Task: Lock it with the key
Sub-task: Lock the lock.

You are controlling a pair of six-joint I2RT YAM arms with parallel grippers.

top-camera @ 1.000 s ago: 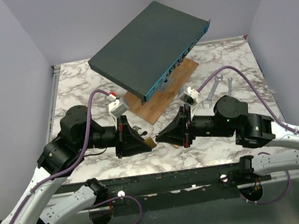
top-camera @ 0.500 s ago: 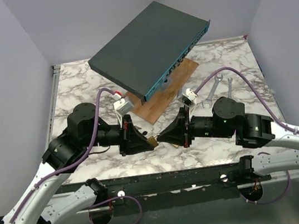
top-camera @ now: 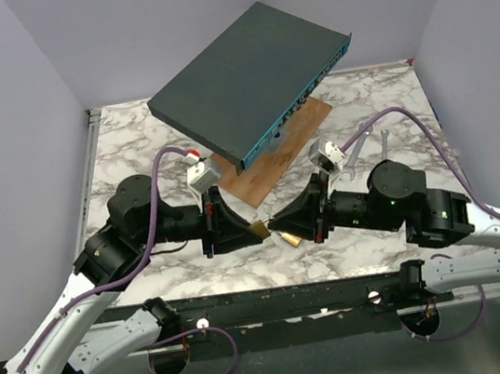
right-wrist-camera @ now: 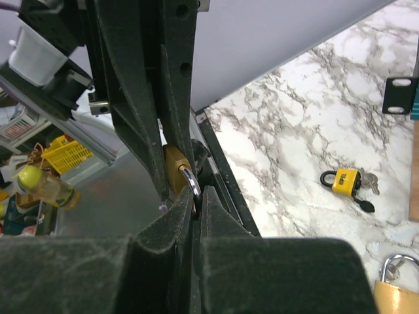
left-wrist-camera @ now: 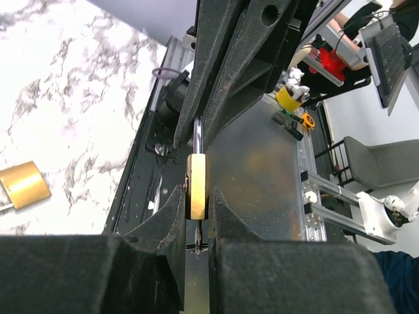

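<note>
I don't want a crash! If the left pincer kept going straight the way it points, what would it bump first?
The right pincer. The left pincer points straight at it, tip to tip, with only the brass padlock it grips between them. Depth is hard to judge.

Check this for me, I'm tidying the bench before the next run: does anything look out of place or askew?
The dark flat case stands out: it appears tilted, its near edge on the wooden board and its far side raised off the marble table. Two wrenches lie loose at the right.
</note>
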